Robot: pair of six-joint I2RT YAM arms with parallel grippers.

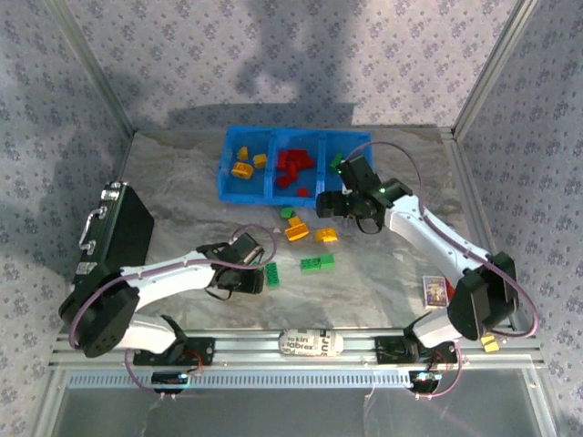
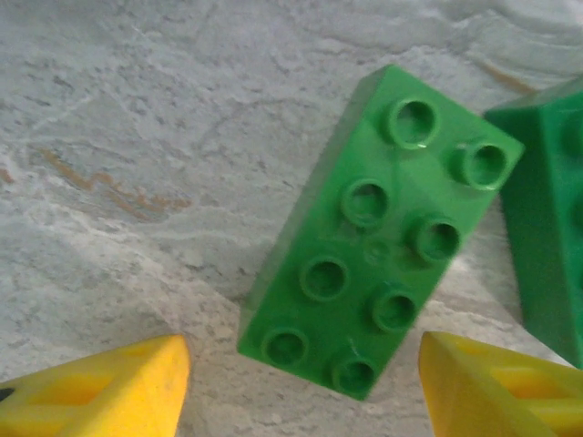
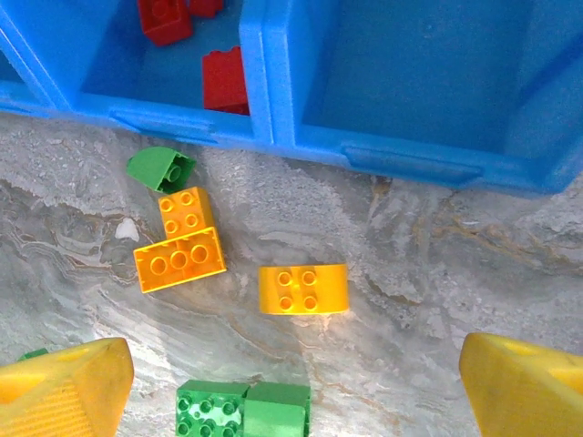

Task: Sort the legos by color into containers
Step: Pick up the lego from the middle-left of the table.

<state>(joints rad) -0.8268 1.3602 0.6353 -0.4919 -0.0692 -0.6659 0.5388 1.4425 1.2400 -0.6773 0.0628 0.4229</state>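
The blue bin [image 1: 270, 177] holds yellow-orange legos [image 1: 241, 164] in its left compartment, red ones [image 1: 293, 167] in the middle and a green one [image 1: 336, 160] on the right. Loose legos lie in front of it: a yellow one [image 3: 302, 289], orange ones [image 3: 179, 246], a curved green one [image 3: 159, 168] and a green pair [image 3: 243, 410]. My left gripper [image 2: 305, 401] is open, low over the table, with a green eight-stud brick [image 2: 373, 232] just ahead of its fingers [image 2: 100, 387]. My right gripper [image 3: 291, 391] hangs open above the loose legos, near the bin's front wall [image 3: 273, 127].
A black hard case [image 1: 114, 238] lies at the left of the table. A small printed card [image 1: 436, 289] sits at the right, beside the right arm. A second green brick [image 2: 551, 218] lies just right of the eight-stud one. Patterned walls close in the table.
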